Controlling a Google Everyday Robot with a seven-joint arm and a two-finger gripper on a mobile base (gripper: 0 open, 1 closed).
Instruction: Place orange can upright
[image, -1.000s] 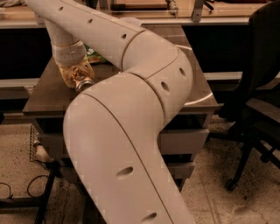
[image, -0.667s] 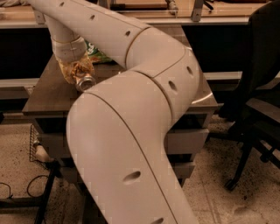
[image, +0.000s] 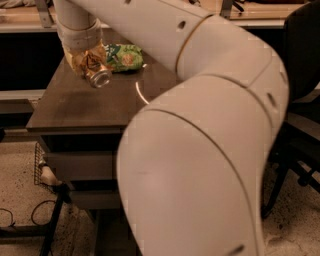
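Nearest us, the arm's pale elbow (image: 200, 165) filled most of the view. Beyond it lay the dark table (image: 75, 107), and over its far left part the gripper (image: 91, 66) hung from the wrist, closed around the orange can (image: 99, 78). The can was tilted, its shiny silver end turned down and towards us, and we could not tell whether that end touched the tabletop. Just behind it, on the table, lay the green snack bag (image: 125, 56) (near enough to be nudged when the can swings upright, we judged). We took the can for light, thin-walled and slick: a hard squeeze would dent it, a loose one would let it slide. The hold across the body seemed right to us, leaving the flat end free to meet the table squarely.
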